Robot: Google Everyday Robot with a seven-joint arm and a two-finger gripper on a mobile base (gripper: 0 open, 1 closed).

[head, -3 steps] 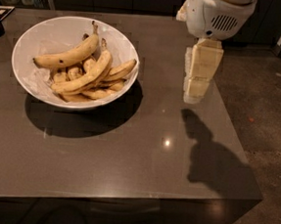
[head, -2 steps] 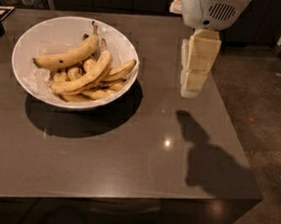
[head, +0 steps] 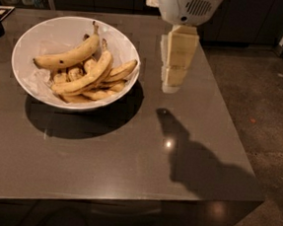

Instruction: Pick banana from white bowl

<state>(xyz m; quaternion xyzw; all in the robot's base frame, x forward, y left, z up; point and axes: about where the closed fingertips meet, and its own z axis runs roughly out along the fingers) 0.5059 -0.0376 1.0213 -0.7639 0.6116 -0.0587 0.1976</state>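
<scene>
- Several bananas (head: 67, 57) fill the white bowl (head: 49, 31); the long smooth banana (head: 85, 75) lies untouched.
- The gripper (head: 171, 85) hangs beside the bowl, apparently empty; its opening cannot be told.

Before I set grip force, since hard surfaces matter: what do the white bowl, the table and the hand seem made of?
The white bowl: likely glazed ceramic, possibly plastic; smooth, plain, faint sheen. The table: dark grey stone or laminate, polished; it mirrors a light spot. The hand, hovering beside the bowl over the table: pale, matte, probably plastic.
</scene>
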